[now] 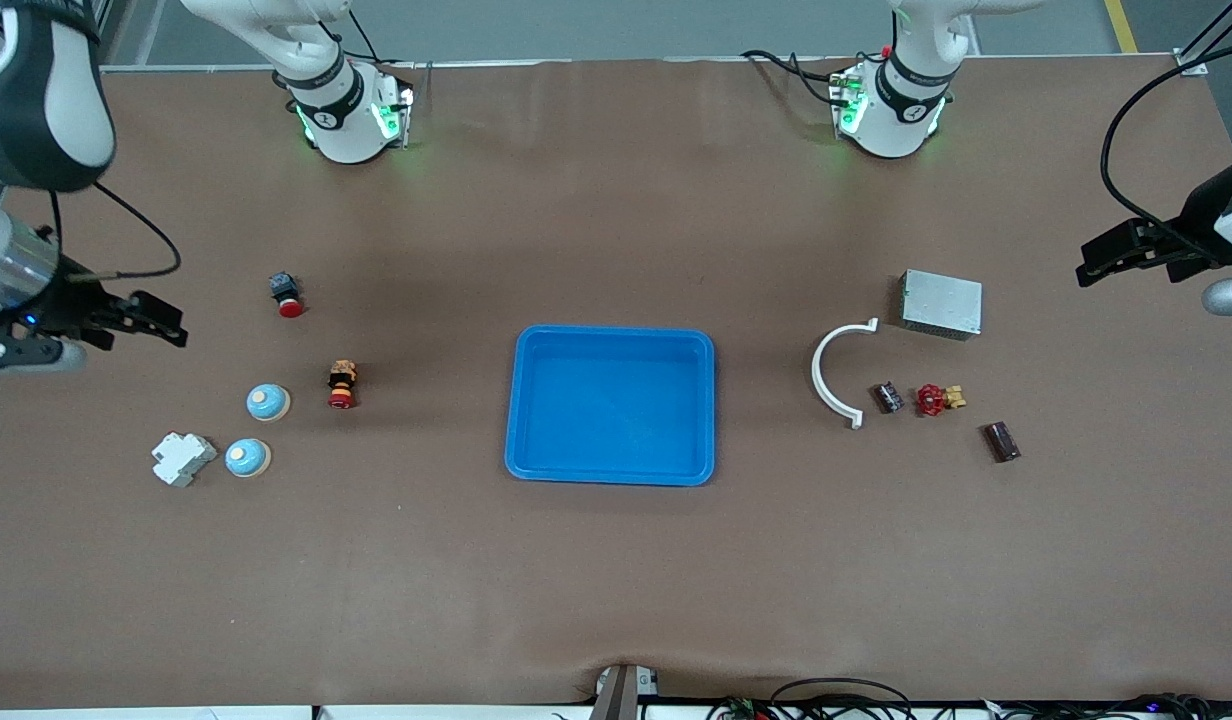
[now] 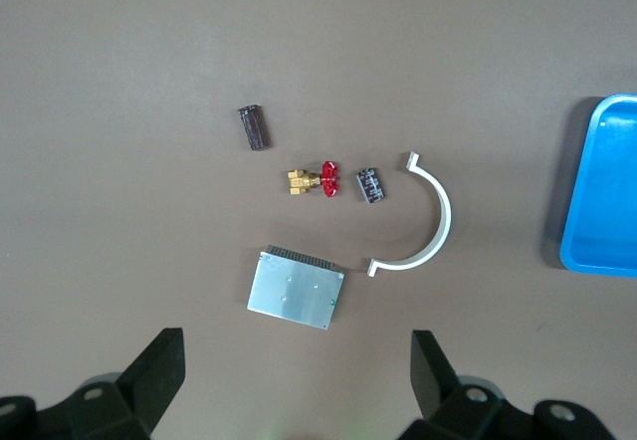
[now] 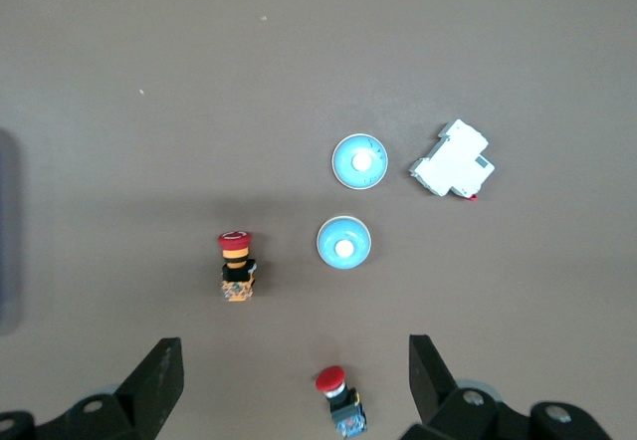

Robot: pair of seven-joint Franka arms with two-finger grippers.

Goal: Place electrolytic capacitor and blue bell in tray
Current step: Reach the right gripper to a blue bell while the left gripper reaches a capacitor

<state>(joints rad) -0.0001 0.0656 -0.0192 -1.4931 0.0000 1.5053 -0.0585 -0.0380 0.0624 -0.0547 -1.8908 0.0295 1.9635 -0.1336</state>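
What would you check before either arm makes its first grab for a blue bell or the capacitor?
1. Tray has nothing in it: ok.
2. Two blue bells stand apart from each other, with room around each: ok.
3. Which dark part is the capacitor, the small one by the white arc or the brown one: cannot tell.
4. Left gripper open, holding nothing: ok.
5. Right gripper open, holding nothing: ok.
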